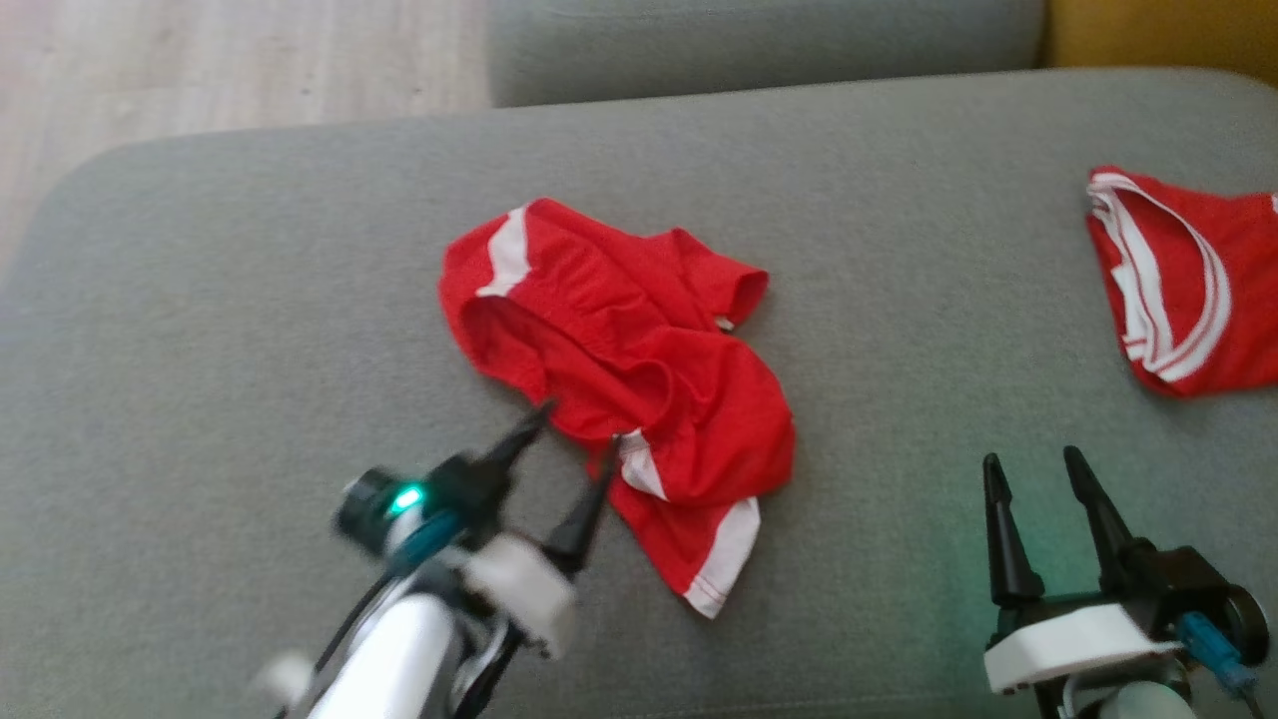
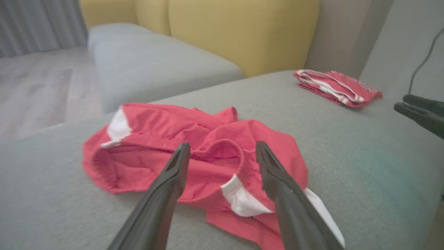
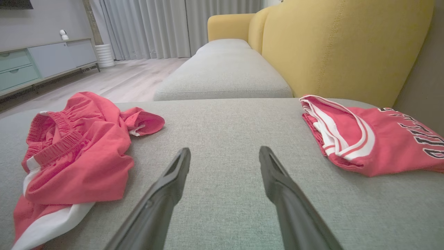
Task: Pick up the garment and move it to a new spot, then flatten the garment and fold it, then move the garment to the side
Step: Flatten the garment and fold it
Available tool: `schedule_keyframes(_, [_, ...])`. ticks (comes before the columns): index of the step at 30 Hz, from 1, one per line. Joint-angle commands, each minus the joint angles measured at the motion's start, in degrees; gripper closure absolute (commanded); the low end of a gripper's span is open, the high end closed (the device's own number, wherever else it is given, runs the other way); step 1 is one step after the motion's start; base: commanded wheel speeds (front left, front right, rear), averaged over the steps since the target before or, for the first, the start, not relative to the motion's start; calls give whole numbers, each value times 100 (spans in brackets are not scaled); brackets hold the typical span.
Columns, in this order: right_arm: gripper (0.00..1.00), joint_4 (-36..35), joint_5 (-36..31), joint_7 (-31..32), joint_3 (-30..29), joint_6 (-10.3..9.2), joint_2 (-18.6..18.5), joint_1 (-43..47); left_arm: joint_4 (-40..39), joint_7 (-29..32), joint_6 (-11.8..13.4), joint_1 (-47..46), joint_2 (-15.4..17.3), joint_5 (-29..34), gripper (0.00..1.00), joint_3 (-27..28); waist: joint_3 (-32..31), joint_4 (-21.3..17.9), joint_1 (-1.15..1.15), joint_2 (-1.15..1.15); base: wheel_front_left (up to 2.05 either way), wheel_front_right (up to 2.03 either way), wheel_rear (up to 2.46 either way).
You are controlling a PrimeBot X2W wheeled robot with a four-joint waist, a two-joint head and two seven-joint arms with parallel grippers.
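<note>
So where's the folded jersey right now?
In the head view the folded jersey lies on the cushion at far right, beyond the right hand, apart from the shorts.

Head cam looks down on cushion (image 1: 899, 250); wrist cams low, both share garment (image 3: 79, 163).

The left gripper (image 1: 579, 422) and right gripper (image 1: 1031, 456) have long dark tapered fingers (image 1: 1001, 539) on white housings (image 1: 1073, 634); a green light (image 1: 404, 498) glows behind the left's base.

Red, white-striped shorts (image 1: 619, 389); grey cushion (image 1: 250, 300)
</note>
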Motion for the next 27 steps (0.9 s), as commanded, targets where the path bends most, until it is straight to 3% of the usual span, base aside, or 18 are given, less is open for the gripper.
schedule_keyframes(1, [0, -182, 58, -62, 179, -5, -39, -213, 23, 122, -31, -416, 62, -87, 0, -23, 110, -141, 0, 0, 0, 0, 0])
schedule_keyframes(10, [0, -139, 96, -62, 260, -5, -39, -250, 1350, 969, -32, -1668, 441, -828, 0, -1214, 259, -474, 0, 0, 0, 0, 0])
schedule_keyframes(19, [0, -117, 80, -62, 259, -5, -39, -307, 1980, 1054, -32, -2187, 749, -1631, 0, -2055, 280, -555, 0, 0, 0, 0, 0])
schedule_keyframes(20, [0, -114, 80, -62, 267, -5, -39, -311, 2031, 1100, -32, -2217, 761, -1735, 13, -2182, 279, -561, 0, 0, 0, 0, 0])
schedule_keyframes(21, [0, -113, 79, -62, 274, -5, -39, -315, 2071, 1138, -32, -2250, 774, -1856, 33, -2288, 283, -566, 0, 0, 0, 0, 0])
schedule_keyframes(22, [0, -111, 79, -62, 283, -5, -39, -321, 2092, 1159, -32, -2290, 793, -1964, 91, -2410, 285, -572, 0, 0, 0, 0, 0])
schedule_keyframes(23, [0, -109, 80, -62, 290, -5, -39, -326, 2104, 1154, -32, -2333, 812, -2074, 100, -2509, 286, -580, 0, 0, 0, 0, 0])
schedule_keyframes(27, [0, -86, 94, -62, 299, -5, -39, -346, 1984, 1071, -33, -2553, 788, -2843, 100, -2568, 263, -606, 0, 0, 0, 0, 0])
